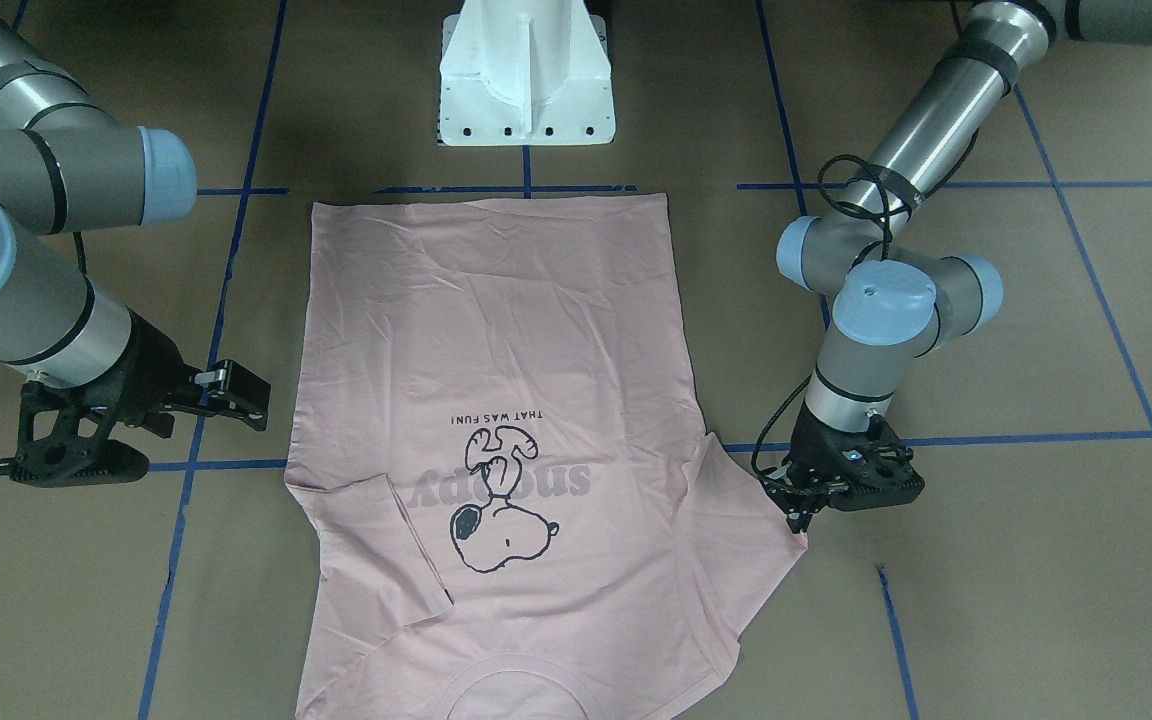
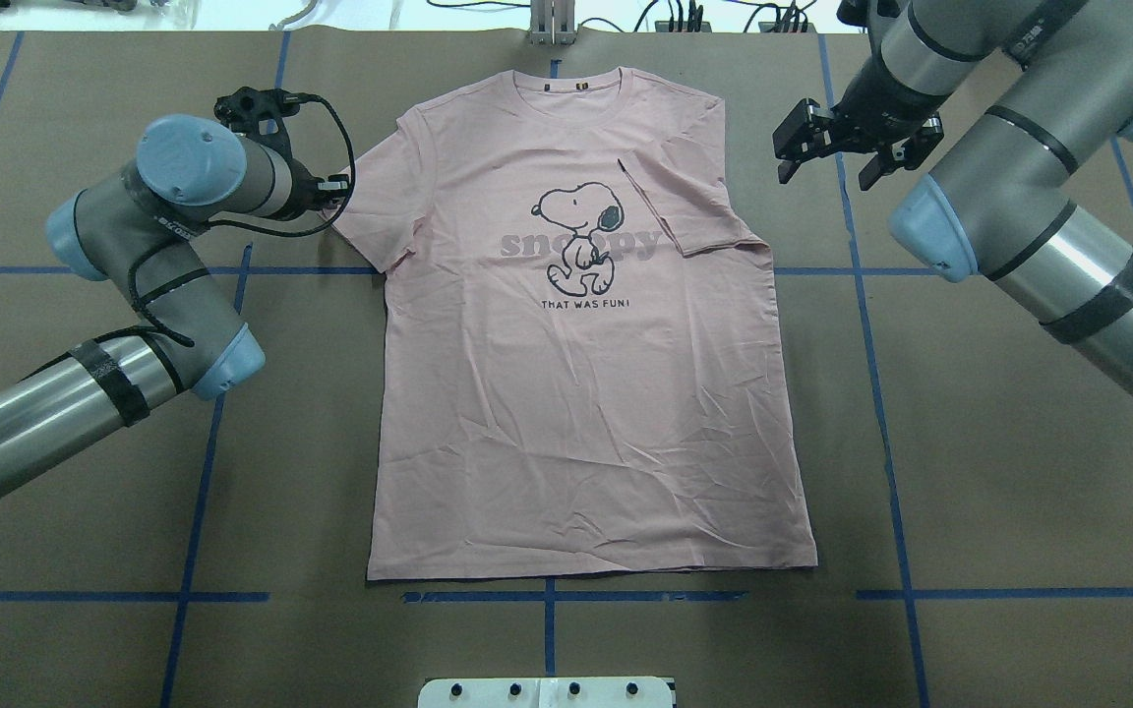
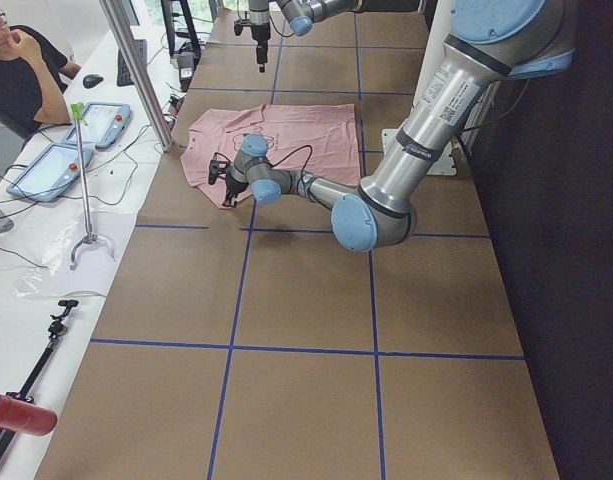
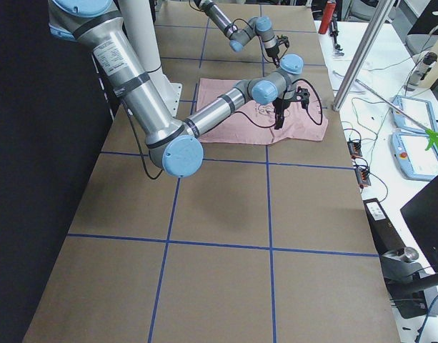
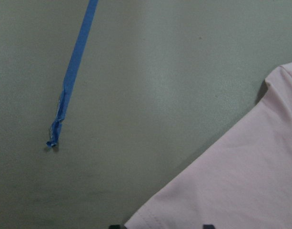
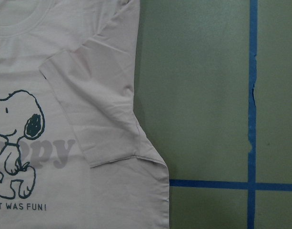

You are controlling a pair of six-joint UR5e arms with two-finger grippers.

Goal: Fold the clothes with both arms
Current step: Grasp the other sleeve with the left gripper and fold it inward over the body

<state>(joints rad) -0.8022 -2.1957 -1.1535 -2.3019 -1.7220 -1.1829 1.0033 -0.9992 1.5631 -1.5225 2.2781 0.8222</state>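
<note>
The pale pink T-shirt (image 2: 586, 393) lies flat, print up, with its collar at the far side of the table. Its sleeve on my right side is folded in over the chest (image 2: 689, 211), as the right wrist view shows (image 6: 103, 109). The other sleeve (image 2: 370, 206) lies spread out. My left gripper (image 2: 333, 197) is low at that sleeve's outer edge (image 1: 801, 505). Its fingertips (image 5: 115, 226) are closing on the sleeve hem (image 5: 222, 181). My right gripper (image 2: 827, 155) is open and empty, above the table beside the shirt's shoulder (image 1: 248, 395).
The white pedestal (image 1: 526, 80) stands at the near side by the shirt's hem. Blue tape lines (image 2: 862, 393) cross the brown table. In the exterior left view a side table with tablets (image 3: 46, 165), a metal pole (image 3: 141, 75) and an operator (image 3: 16, 70) lie past the far edge.
</note>
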